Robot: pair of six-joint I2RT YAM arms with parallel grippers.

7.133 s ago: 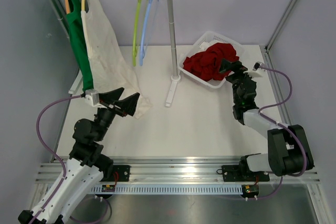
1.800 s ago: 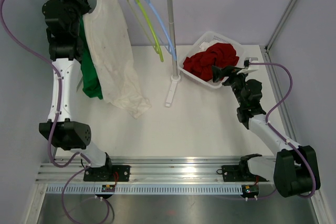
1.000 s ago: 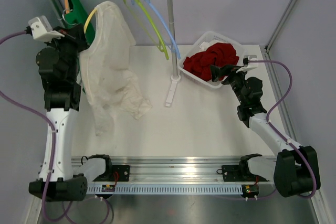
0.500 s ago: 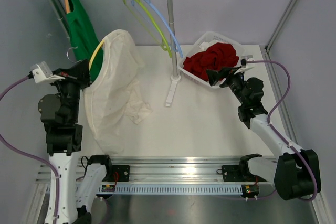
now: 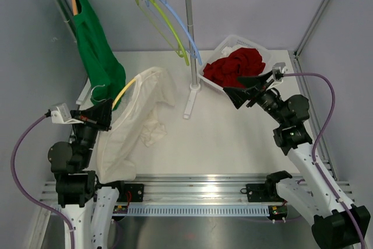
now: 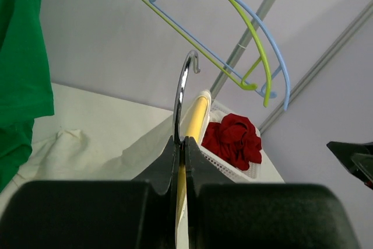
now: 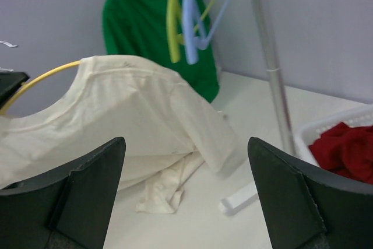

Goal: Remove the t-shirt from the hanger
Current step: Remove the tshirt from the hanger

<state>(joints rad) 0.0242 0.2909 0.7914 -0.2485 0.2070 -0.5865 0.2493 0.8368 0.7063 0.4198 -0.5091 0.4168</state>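
A cream t-shirt [image 5: 148, 94] hangs on a yellow hanger [image 5: 125, 90] low over the table's left side, its hem trailing on the tabletop. My left gripper [image 5: 104, 115] is shut on the hanger at the base of its metal hook [image 6: 182, 94], with the yellow bar [image 6: 197, 115] running out between the jaws [image 6: 181, 144]. My right gripper [image 5: 232, 84] stands open in the air beside the basket, facing left toward the shirt and apart from it. In the right wrist view the t-shirt [image 7: 134, 103] and hanger [image 7: 41, 77] lie beyond the open gripper [image 7: 185, 141].
A green shirt [image 5: 96, 45] hangs at the left of the rail. Empty green and blue hangers [image 5: 166, 18] swing near the rack's upright pole [image 5: 189, 33]. A white basket [image 5: 213, 83] holding red cloth [image 5: 236, 65] stands at the back right.
My left arm has carried the hanger and t-shirt off the rail, down and toward the near left. My right gripper has lifted and swung left, away from the basket.
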